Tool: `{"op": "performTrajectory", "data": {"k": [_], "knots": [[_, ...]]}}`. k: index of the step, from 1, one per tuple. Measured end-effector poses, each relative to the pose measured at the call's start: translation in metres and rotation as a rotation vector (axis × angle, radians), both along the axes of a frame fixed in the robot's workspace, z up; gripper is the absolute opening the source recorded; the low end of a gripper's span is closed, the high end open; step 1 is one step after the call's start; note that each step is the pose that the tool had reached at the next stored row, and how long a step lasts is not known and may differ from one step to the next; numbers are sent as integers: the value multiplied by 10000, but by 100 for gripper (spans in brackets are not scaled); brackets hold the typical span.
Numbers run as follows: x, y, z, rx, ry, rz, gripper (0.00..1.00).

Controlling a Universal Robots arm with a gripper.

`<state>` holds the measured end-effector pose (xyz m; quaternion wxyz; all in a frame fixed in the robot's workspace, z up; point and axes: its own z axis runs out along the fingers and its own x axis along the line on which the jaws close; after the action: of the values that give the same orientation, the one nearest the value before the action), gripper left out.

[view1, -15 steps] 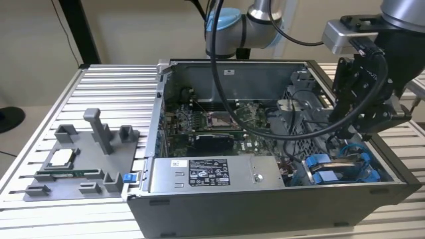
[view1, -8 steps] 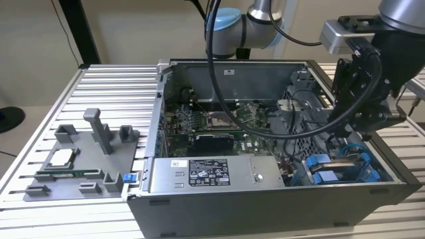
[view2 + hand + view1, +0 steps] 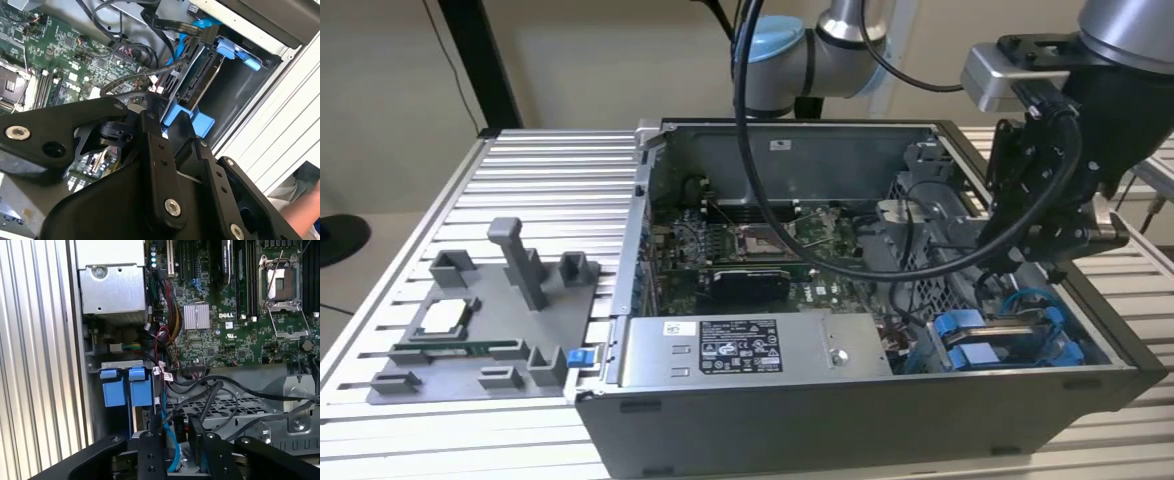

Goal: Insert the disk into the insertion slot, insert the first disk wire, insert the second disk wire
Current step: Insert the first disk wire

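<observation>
With the disk (image 3: 199,75) seated upright in the insertion slot (image 3: 994,340) at the computer case's (image 3: 854,420) near corner on the exterior view's right, set the gripper (image 3: 174,436), whose claws are open, square to the disk's connector edge and press the black wire (image 3: 170,25) straight.

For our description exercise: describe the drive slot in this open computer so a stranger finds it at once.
Inside the open computer case, pass the silver power-supply box toward the exterior view's right. The insertion slot stands there. Bright blue plastic rails mark it out from the grey metal around.
</observation>
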<state>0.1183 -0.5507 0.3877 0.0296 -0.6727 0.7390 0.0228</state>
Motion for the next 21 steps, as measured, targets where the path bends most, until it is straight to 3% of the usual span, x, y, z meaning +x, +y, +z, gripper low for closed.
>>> {"op": "performTrajectory", "data": {"k": [4, 5, 7, 11, 17, 21], "knots": [[0, 6, -27, 49, -4, 0, 100], [0, 6, -32, 59, -7, 0, 0], [-1, 5, -37, 100, -24, -1, 0], [-1, 6, -42, 304, -125, 0, 0], [0, 1, -45, 312, -130, -1, 0], [43, -68, -61, 312, -96, -1, 0]]}}
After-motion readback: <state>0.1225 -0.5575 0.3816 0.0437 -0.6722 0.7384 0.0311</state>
